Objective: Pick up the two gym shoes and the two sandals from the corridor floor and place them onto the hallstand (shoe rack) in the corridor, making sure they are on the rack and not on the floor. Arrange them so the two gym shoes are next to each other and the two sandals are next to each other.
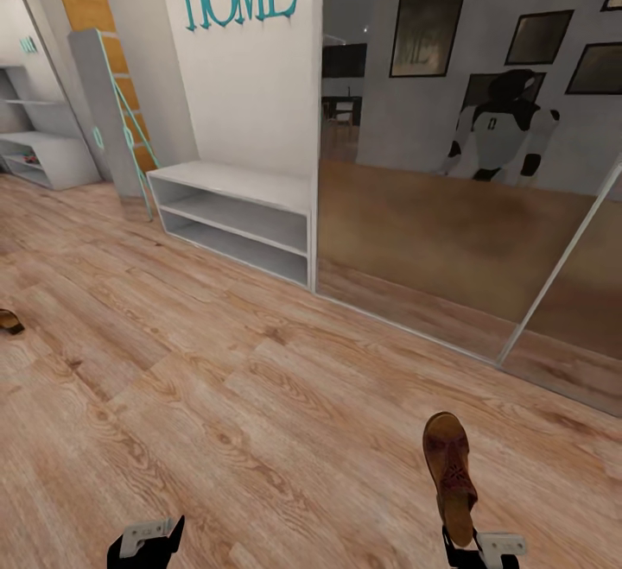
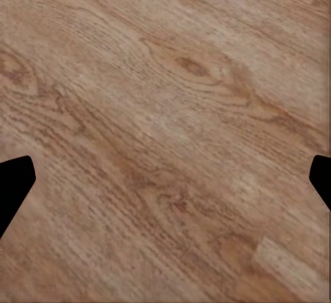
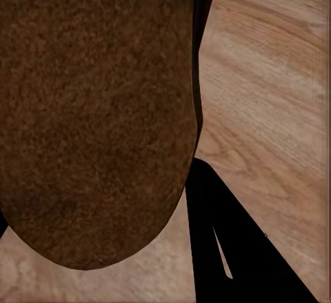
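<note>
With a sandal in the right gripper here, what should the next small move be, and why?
Probably drive forward-left toward the hallstand at the far left. The right gripper already holds a sandal clear of the corridor floor. The white low shelving straight ahead has no upper shelves, so it seems the wrong unit. The left gripper is open and empty.

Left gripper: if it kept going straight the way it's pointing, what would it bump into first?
Probably the corridor floor. The left gripper looks open, with only wood planks ahead between its fingertips; how far away is unclear.
</note>
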### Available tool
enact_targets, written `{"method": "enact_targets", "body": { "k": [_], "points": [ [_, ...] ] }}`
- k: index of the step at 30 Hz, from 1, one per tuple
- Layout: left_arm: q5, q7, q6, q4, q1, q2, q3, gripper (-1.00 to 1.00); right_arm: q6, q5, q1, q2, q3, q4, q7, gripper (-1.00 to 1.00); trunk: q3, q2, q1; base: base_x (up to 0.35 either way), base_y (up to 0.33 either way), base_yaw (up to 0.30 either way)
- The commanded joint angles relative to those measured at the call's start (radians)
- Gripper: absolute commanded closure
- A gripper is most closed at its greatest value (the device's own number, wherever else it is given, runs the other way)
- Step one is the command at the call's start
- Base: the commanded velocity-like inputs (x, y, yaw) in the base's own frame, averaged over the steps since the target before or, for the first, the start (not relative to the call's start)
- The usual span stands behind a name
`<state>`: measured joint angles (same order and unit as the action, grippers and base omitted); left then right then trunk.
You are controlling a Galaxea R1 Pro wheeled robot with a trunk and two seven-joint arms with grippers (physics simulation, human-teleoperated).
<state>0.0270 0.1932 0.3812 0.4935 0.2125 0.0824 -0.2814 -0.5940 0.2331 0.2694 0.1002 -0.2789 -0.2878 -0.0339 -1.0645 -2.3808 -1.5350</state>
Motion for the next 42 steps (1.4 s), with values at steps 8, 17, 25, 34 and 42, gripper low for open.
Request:
{"method": "enact_targets", "body": {
  "k": [8,17,25,34,42],
  "points": [
    [0.002,0.009,0.002,-0.001,0.001,-0.001,-0.008,-1.0,-0.004,0.003,0.001,-0.002,-0.01,-0.001,-0.003,1.0,0.015,0.035,0.019,0.0,0.0,0.005],
    [0.002,0.009,0.002,-0.001,0.001,-0.003,-0.007,-1.0,-0.004,0.005,0.001,-0.005,-0.008,0.001,0.006,1.0,0.011,0.035,0.019,0.0,0.0,0.22],
    [0.003,0.009,0.002,-0.001,0.001,-0.004,-0.007,-1.0,-0.004,0.005,0.001,-0.005,-0.008,0.001,0.008,1.0,0.006,0.035,0.019,0.0,0.0,0.259],
    [0.006,0.01,0.002,-0.001,0.001,-0.008,-0.005,-1.0,-0.004,0.005,0.001,-0.005,-0.008,0.001,0.007,1.0,0.0,0.035,0.019,0.0,0.0,0.26],
    [0.008,0.011,0.002,-0.001,0.001,-0.01,-0.001,-1.0,-0.004,0.005,0.001,-0.005,-0.008,0.001,0.006,1.0,-0.005,0.035,0.019,0.049,0.0,0.26]
  ]
}}
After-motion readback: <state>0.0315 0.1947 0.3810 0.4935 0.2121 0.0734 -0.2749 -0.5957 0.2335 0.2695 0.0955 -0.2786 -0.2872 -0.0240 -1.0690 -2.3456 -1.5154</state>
